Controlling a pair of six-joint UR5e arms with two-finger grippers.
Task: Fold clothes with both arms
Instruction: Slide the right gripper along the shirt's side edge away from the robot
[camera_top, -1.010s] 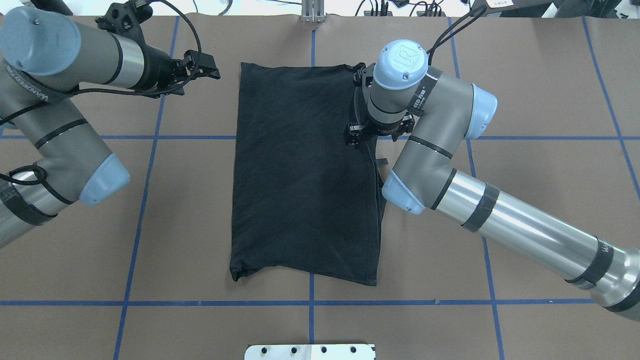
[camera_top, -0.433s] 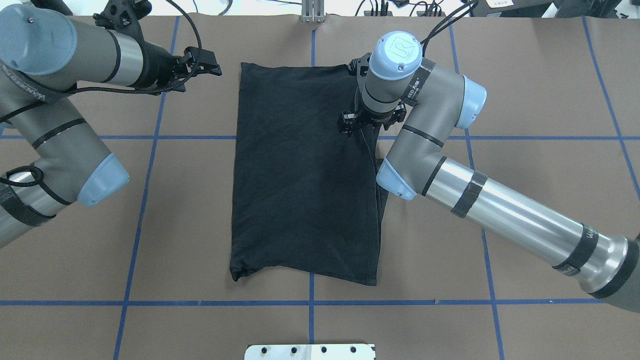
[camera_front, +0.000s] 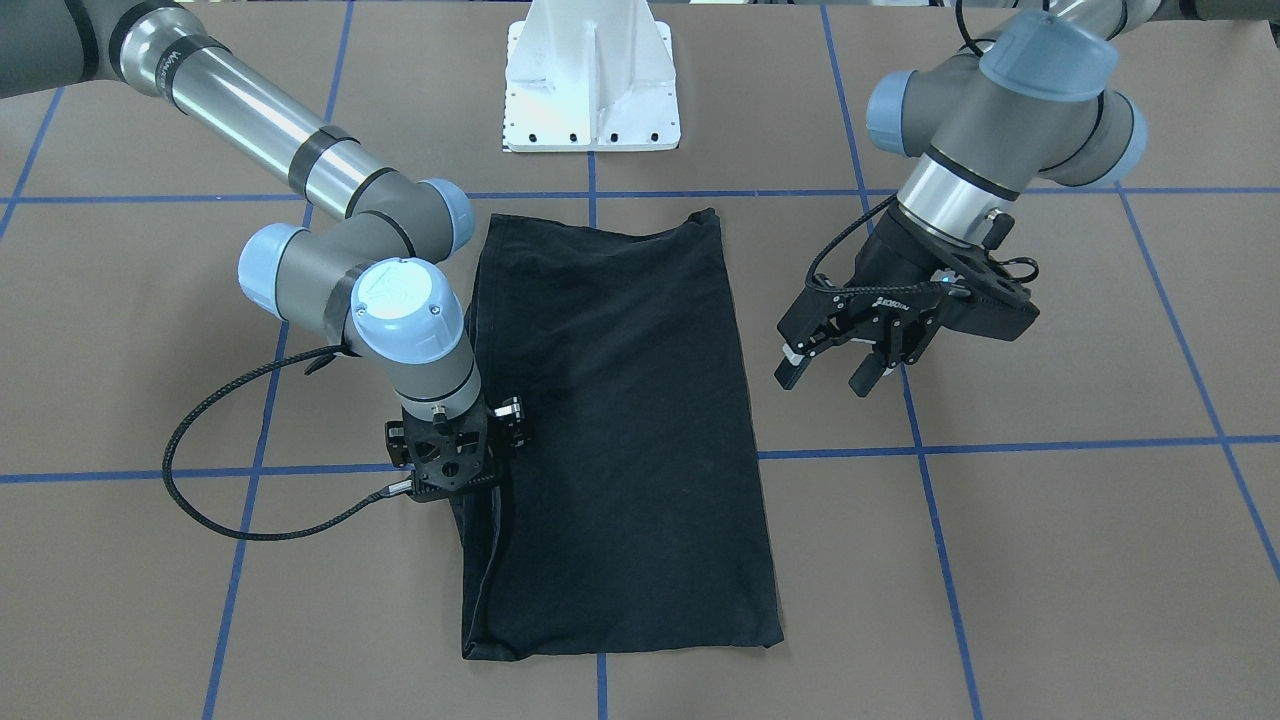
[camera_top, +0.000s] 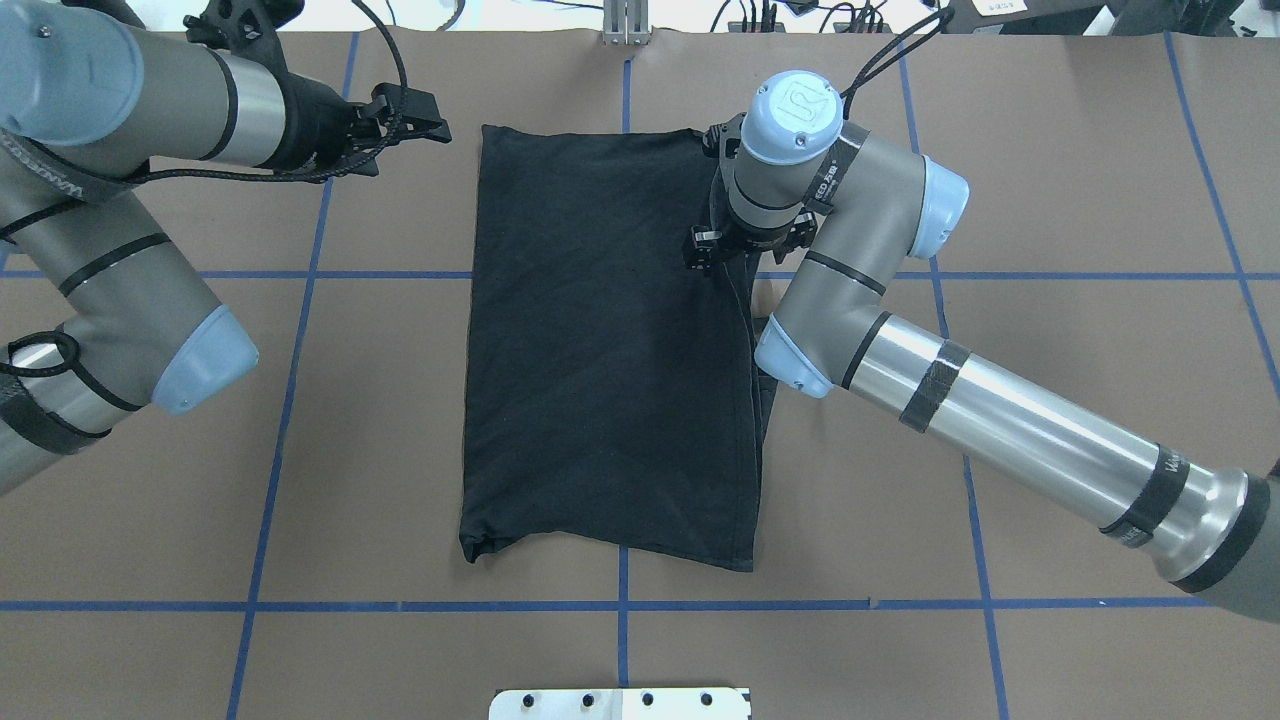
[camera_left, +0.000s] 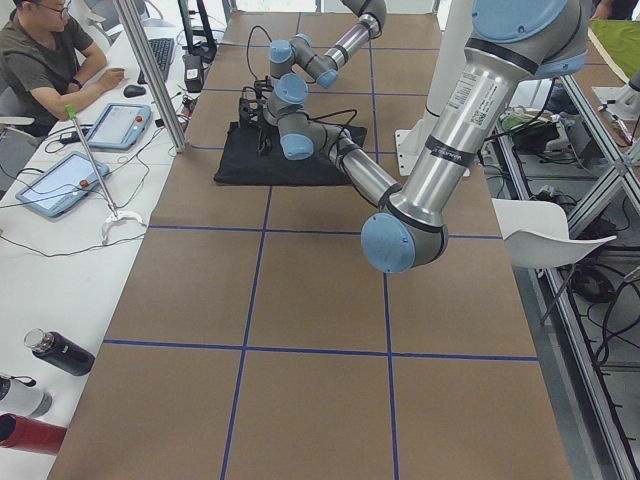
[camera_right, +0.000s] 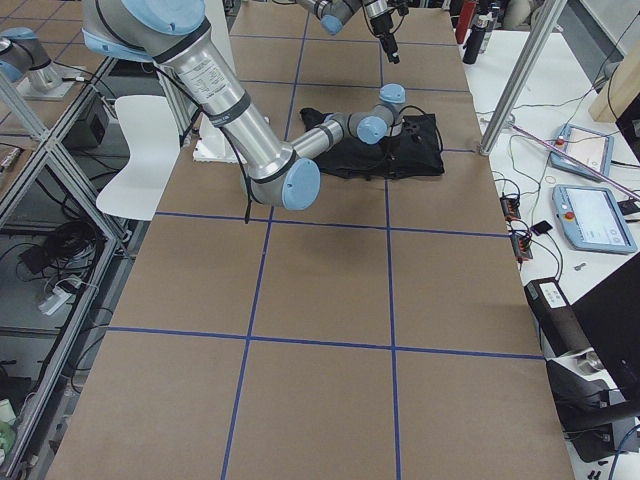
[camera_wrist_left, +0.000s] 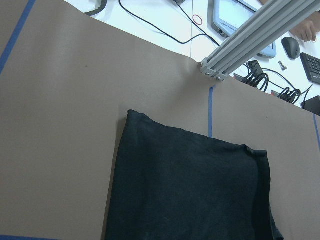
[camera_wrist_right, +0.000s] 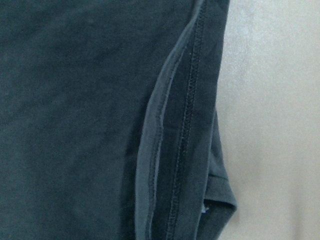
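The black T-shirt (camera_top: 610, 350) lies folded into a long plain rectangle in the middle of the table, no print showing. My left gripper (camera_top: 425, 112) hovers open and empty just left of the shirt's far left corner; in the front-facing view it hangs open (camera_front: 835, 365) beside the shirt (camera_front: 620, 430). My right gripper (camera_front: 455, 482) points straight down onto the shirt's right edge, near the far end. Its fingers are partly hidden under the wrist, but it is open. The right wrist view shows only a stitched hem (camera_wrist_right: 187, 110) lying on the table.
Blue tape lines (camera_top: 290, 380) grid the brown table. The white pedestal base (camera_front: 592, 90) stands at the robot's side. An aluminium post (camera_wrist_left: 250, 40) rises at the far edge. A person (camera_left: 40, 60) sits at a side desk with tablets and cables.
The right arm's wrist has shifted a little toward the far side over the shirt's right edge. The left gripper has drifted slightly farther away, still open. The shirt lies the same.
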